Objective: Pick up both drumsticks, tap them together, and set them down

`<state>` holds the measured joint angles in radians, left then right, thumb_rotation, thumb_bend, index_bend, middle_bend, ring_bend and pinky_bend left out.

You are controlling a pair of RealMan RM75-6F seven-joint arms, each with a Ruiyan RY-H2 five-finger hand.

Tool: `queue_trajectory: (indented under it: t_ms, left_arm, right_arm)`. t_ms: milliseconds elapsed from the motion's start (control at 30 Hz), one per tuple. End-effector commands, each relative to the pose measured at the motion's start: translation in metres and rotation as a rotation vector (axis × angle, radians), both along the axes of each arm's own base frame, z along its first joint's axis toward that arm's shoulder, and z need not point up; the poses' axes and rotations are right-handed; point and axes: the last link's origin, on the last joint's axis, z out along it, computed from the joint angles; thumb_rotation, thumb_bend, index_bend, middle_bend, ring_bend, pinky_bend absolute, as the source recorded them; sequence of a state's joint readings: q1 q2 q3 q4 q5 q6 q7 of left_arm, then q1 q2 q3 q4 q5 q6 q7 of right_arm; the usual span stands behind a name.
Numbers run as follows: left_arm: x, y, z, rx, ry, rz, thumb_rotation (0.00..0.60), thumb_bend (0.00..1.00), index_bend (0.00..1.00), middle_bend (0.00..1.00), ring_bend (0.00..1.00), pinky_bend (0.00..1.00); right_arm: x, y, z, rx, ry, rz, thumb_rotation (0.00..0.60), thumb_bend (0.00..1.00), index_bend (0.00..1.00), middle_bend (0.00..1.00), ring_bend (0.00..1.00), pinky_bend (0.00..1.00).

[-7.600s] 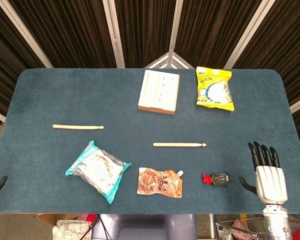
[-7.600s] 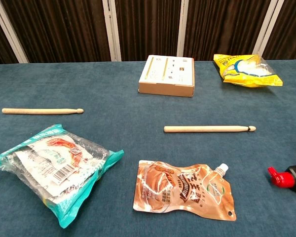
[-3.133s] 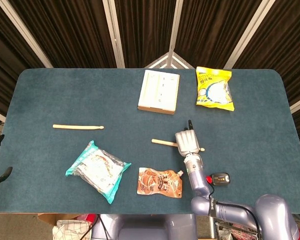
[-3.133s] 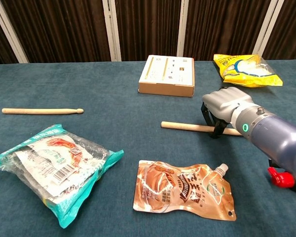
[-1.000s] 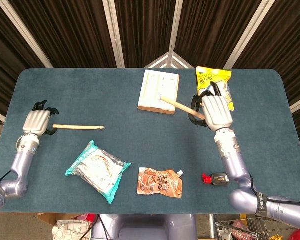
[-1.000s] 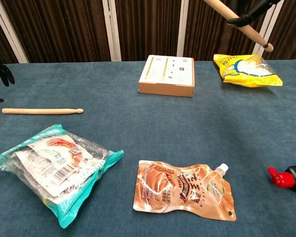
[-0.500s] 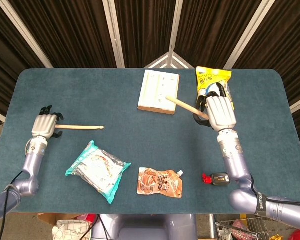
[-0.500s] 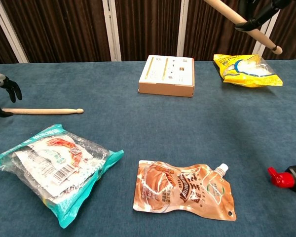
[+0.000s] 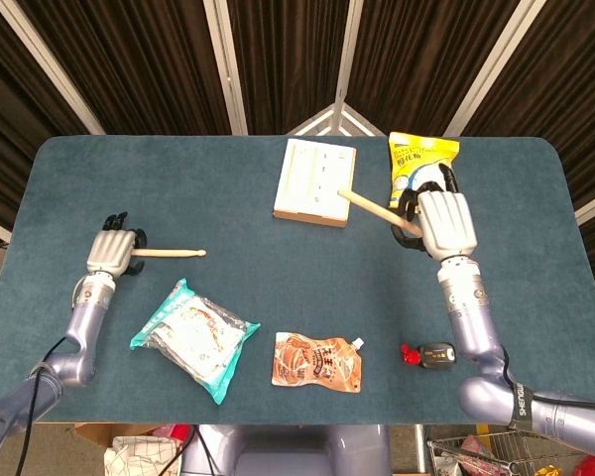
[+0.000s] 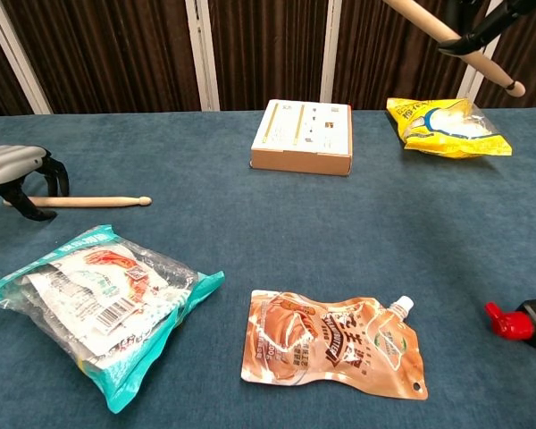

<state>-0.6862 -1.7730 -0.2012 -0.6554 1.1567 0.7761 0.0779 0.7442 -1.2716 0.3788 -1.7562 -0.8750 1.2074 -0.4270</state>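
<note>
One pale wooden drumstick (image 9: 174, 253) (image 10: 98, 201) lies on the blue table (image 9: 278, 268), tip pointing right. My left hand (image 9: 114, 251) (image 10: 13, 170) hovers over its butt end with fingers arched down on either side of the stick, which still rests on the cloth. My right hand (image 9: 444, 223) grips the other drumstick (image 9: 367, 206) (image 10: 429, 25) and holds it high above the table's right rear, slanted, with its tip sticking out to the right. In the chest view only that hand's dark fingers (image 10: 482, 22) show at the top edge.
A white box (image 9: 315, 181) sits at the back centre, beside a yellow snack bag (image 9: 424, 177). Near the front lie a teal-edged packet (image 9: 193, 337), a brown spouted pouch (image 9: 317, 362) and a small black item with a red cap (image 9: 431, 354).
My left hand has moved right and down onto the butt end of the lying drumstick. My right hand has moved back and left and picked up its stick from the table, now holding it raised.
</note>
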Motion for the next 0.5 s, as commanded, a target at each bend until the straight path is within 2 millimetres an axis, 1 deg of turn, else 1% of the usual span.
queue_trajectory:
  t_ms: [33,167,500]
  left_arm:
    - [0.0008,-0.0003,-0.0017,-0.007,0.008,-0.004,0.600,0.41,0.48,0.50,0.03,0.00]
    - [0.0019,-0.0006,-0.0018,-0.003,0.009,-0.008,0.600,0.41,0.50,0.53,0.04,0.00]
    - [0.0007,-0.0018,0.0025,-0.003,0.026,0.000,0.600,0.41,0.50,0.53,0.04,0.00]
  right_arm:
    - [-0.0016,-0.0006,0.0000,-0.002,0.006,-0.003,0.600,0.40,0.71,0.62,0.33,0.00]
    - [-0.0030,-0.0008,-0.0005,-0.002,0.006,-0.006,0.600,0.40,0.71,0.62,0.33,0.00]
    - [-0.0057,-0.0011,-0.0041,-0.002,0.019,-0.009,0.600,0.40,0.72,0.62,0.33,0.00]
